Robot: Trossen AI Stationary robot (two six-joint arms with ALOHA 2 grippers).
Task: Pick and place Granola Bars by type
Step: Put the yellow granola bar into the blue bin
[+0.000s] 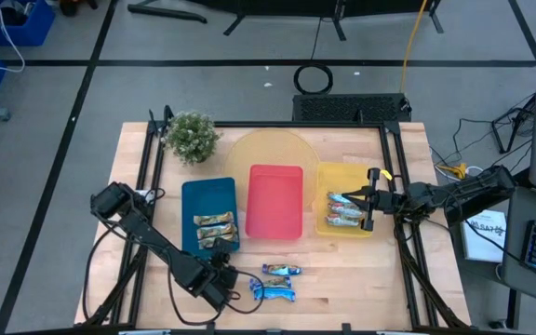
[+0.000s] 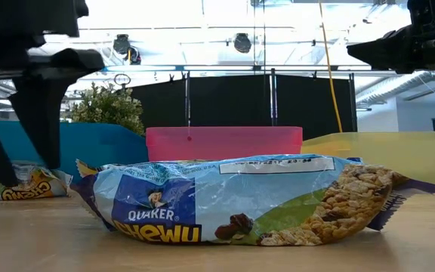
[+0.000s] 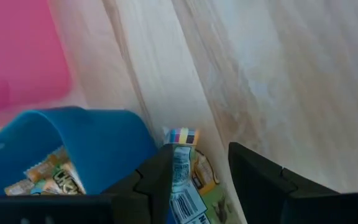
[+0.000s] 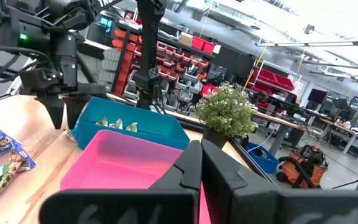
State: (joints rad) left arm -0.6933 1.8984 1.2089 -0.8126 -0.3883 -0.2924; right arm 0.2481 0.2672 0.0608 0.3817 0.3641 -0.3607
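While the left gripper [image 1: 223,282] hangs unclenched near the worktop's front edge, straddling what seems a bar's end, tan-gold bars [image 1: 215,229] lie in the blue tray [image 1: 208,195]. Three glossy blue bars [image 1: 279,282] rest beside it on bare wood. Farther right, the right gripper [image 1: 370,201], fingers pressed together, hovers over silvery-teal bars [image 1: 344,210] in the yellow tray [image 1: 335,173].

High cam looks straight down on the whole counter [image 1: 342,270], low cam sits at counter level close behind a blue bar [image 2: 232,200], both sharing the red tray [image 1: 275,200].
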